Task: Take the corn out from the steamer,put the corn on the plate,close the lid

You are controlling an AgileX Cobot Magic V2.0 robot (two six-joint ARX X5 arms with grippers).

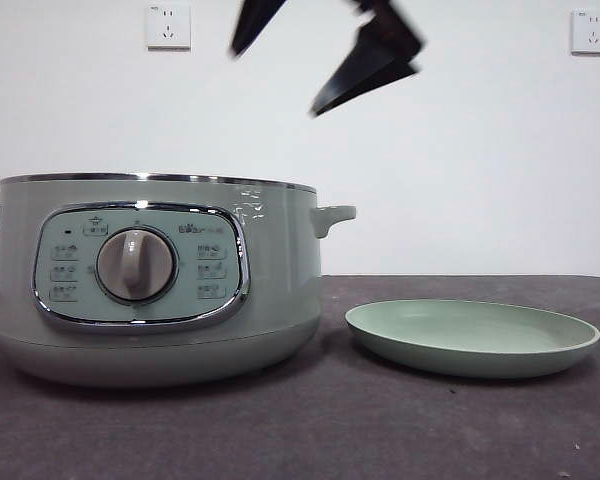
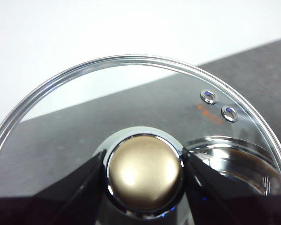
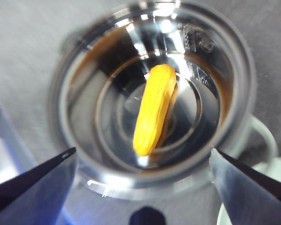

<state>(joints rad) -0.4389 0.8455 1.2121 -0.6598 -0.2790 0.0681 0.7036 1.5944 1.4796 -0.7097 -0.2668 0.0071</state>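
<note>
The steamer (image 1: 150,280) stands at the left of the table with no lid on it. The corn (image 3: 154,110) lies inside its shiny pot (image 3: 243,93); the pot's wall hides it in the front view. My right gripper (image 3: 142,151) is open and hangs above the open pot, off to the right of the corn and apart from it. Its black jaws show at the top of the front view (image 1: 275,82). My left gripper (image 2: 143,159) is shut on the round knob (image 2: 145,173) of the glass lid (image 2: 131,103) and holds the lid out of the front view. The plate (image 1: 472,338) is empty.
The plate lies on the dark grey table (image 1: 380,430) to the right of the steamer, a short gap from its base. The steamer's side handle (image 1: 332,216) sticks out toward the plate. A white wall with two sockets is behind.
</note>
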